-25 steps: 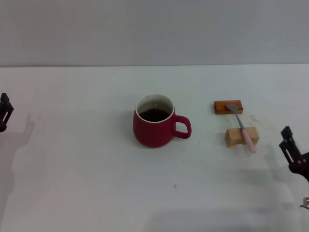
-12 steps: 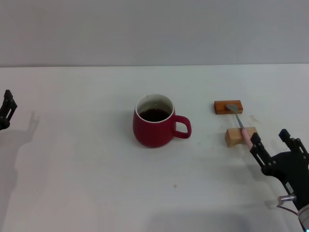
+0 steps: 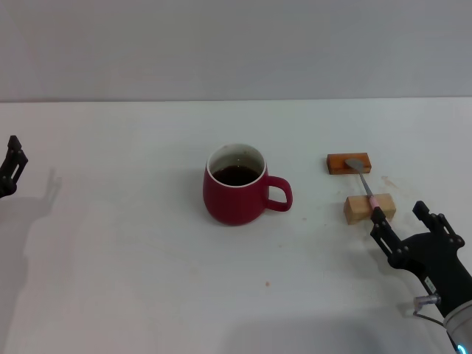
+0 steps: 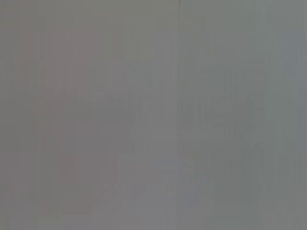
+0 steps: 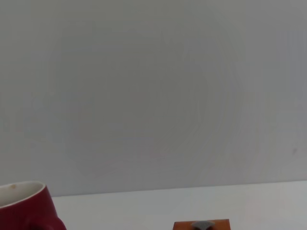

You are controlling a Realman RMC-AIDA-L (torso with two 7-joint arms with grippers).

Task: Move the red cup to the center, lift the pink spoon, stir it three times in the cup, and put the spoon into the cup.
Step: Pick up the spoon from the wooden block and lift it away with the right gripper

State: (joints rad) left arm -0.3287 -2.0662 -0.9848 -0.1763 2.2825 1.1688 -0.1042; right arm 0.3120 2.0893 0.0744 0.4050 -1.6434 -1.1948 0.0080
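Observation:
The red cup [image 3: 236, 188] stands upright near the table's middle, dark liquid inside and its handle pointing right; its rim also shows in the right wrist view [image 5: 29, 208]. To its right the pink spoon [image 3: 368, 188] lies across two blocks, grey bowl on the far orange-brown block [image 3: 348, 163] [image 5: 201, 225], pink handle on the nearer pale wooden block [image 3: 369, 209]. My right gripper [image 3: 402, 219] is open just in front of the wooden block, its left finger close to the handle's end. At the far left edge sits my left gripper [image 3: 11, 173], away from everything.
White table [image 3: 133, 251] with a grey wall [image 3: 236, 44] behind. A tiny brown speck [image 3: 267, 283] lies in front of the cup. The left wrist view is a blank grey field.
My right gripper has come in from the right edge toward the wooden block and the spoon's handle end. The left gripper shifted slightly. Cup and spoon have not moved.

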